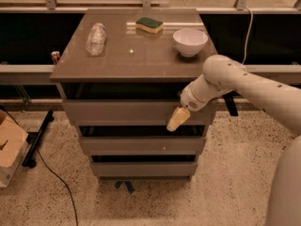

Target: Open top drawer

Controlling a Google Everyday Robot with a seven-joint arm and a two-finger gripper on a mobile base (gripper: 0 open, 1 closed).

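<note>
The top drawer (122, 111) is the uppermost, tallest grey-brown front of the cabinet, just under the tabletop, with a dark gap above it. It looks closed or nearly so; its box does not show. My gripper (177, 119) hangs on the white arm coming in from the right. Its pale yellowish fingertips (175, 121) lie over the right part of the top drawer's front, near its lower edge. I cannot tell whether they touch the front.
On the cabinet top (117, 60) lie a clear plastic bottle (96, 38), a yellow-green sponge (149, 24) and a white bowl (190, 41). Two shorter drawer fronts (141, 145) sit below. A cardboard box (8, 147) and a black cable (56, 178) are on the floor at left.
</note>
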